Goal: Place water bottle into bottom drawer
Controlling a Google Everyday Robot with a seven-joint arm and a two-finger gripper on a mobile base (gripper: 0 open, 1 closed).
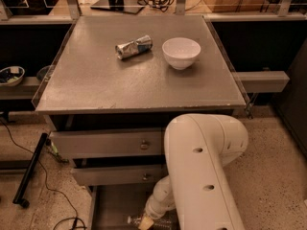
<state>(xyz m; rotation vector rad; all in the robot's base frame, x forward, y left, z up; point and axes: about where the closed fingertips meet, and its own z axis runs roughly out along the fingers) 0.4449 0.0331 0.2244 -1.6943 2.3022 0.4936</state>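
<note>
The water bottle [163,221] lies on its side at the bottom edge of the view, its white cap [130,220] pointing left. It is inside the pulled-out bottom drawer [112,205], a shallow grey tray below the two knobbed drawers. My gripper [146,223] reaches down from the big white arm [201,171] and sits right on the bottle's neck, low over the drawer floor. The frame edge is just below most of the gripper and bottle.
A crushed silver-blue can [133,47] and a white bowl [181,52] stand on the grey cabinet top [96,80]. The top drawer [108,143] and middle drawer [120,175] are slightly out. A black cable [48,195] and a black bar lie on the floor at left.
</note>
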